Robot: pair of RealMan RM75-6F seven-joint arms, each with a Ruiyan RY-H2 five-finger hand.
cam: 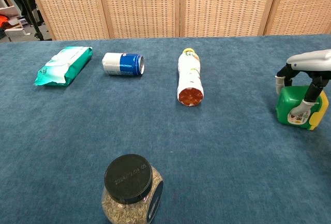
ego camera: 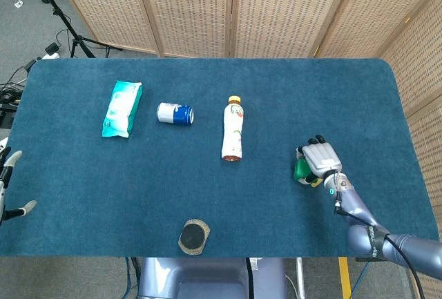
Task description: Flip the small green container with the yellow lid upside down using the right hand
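Jar [cam: 133,190] up front; green container [cam: 296,109] w/ yellow lid, in right hand [cam: 309,74].

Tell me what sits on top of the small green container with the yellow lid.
The right hand sits over the small green container, fingers draped down its front. Its yellow lid peeks out beside it; the container's top is hidden.

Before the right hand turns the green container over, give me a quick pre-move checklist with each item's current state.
1. Right hand on the green container: ok, fingers wrap it.
2. Grip firm enough to lift: cannot tell.
3. Yellow lid seated: cannot tell, only its edge shows.
4. Space around the container: ok, the bottle lies well apart.
5. Left hand out of the way: ok, at the left table edge.
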